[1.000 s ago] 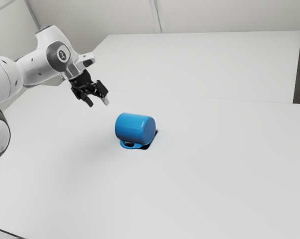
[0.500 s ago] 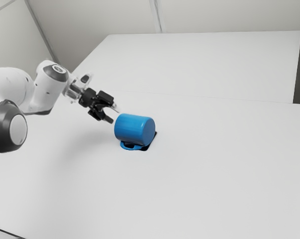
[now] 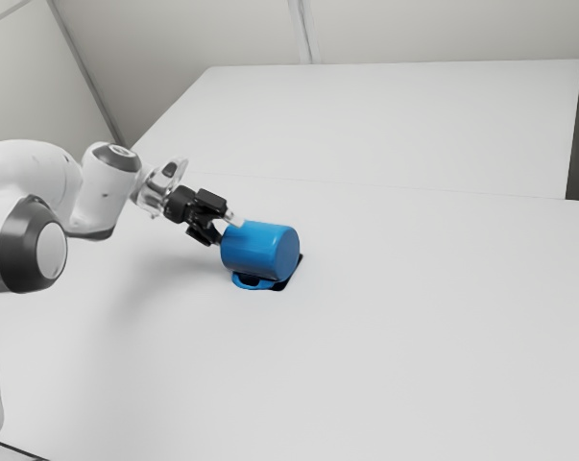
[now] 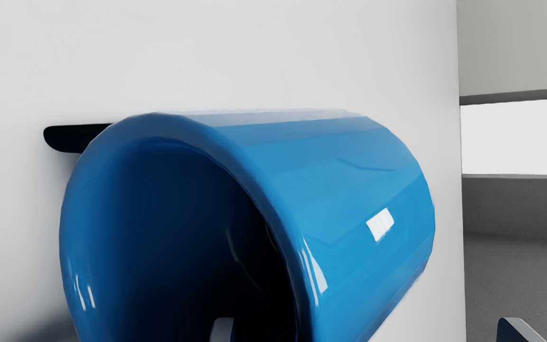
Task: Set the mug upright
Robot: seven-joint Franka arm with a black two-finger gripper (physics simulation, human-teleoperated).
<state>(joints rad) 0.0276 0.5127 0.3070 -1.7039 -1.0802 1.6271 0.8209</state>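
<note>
The blue mug (image 3: 255, 252) lies on its side on the white table (image 3: 395, 317), its closed base facing the exterior view's right and its handle (image 3: 252, 282) low against the tabletop. My gripper (image 3: 229, 230) is at the mug's mouth end, tilted down toward it. In the wrist view the gripper (image 4: 368, 328) stands open: one fingertip appears over the dark mouth of the mug (image 4: 359, 175), the other well outside its wall. Whether a finger touches the mug I cannot tell.
A flat black object lies under the mug, showing beside the mug's handle and base. Behind the table is a pale wall (image 3: 174, 58). In the wrist view the table's edge (image 4: 457, 142) runs past the mug, with grey wall beyond.
My hand has come down and across toward the exterior view's right, from above and beside the mug to its mouth. The mug lies essentially as before.
</note>
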